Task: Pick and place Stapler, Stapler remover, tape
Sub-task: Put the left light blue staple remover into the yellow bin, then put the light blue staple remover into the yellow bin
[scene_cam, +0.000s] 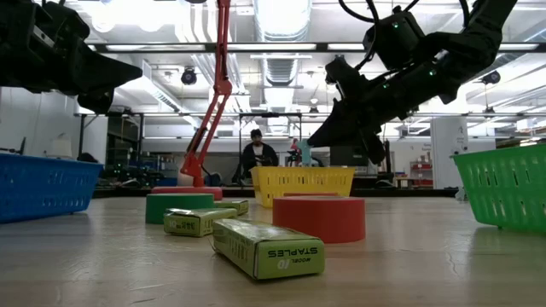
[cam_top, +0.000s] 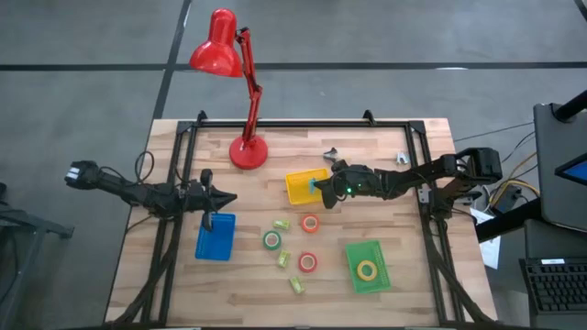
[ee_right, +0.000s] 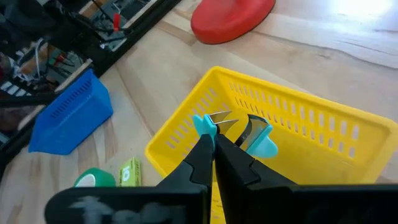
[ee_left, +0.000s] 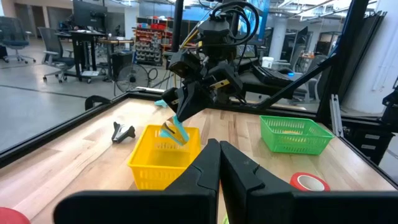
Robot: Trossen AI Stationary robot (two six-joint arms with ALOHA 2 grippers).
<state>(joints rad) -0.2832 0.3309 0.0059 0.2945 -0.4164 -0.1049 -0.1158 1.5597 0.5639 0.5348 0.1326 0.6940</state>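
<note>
At the near edge of the bench (cam_top: 394, 151), a green basket (cam_top: 367, 266) is seen with the yellow tape (cam_top: 367, 270) lying inside it. Beside it, on the bare wood, the red tape (cam_top: 308, 262) and the green tape (cam_top: 272, 240) are found, with three small lime-green staple boxes (cam_top: 282, 260) scattered among them. The orange tape (cam_top: 310, 223) lies a little farther in, just before the yellow basket (cam_top: 298, 190).

At the left, a blue basket (cam_top: 215, 236) is set on the wood, and the left claw (cam_top: 229, 197) is held above its far end, closed on nothing.

Over the yellow basket, the right claw (ee_right: 214, 144) is closed on the staple remover (ee_right: 249, 134), a pale blue piece with metal jaws, which is held by one wing just above the basket's rim. In the left wrist view the remover is seen hanging over the basket, clear of its floor.

Farther back, a dark object (cam_top: 332, 154) lies on the wood beyond the yellow basket; it cannot be told what it is. The round base of a red lamp (cam_top: 248, 151) is stood near the far edge, its shade reaching beyond the bench.
</note>
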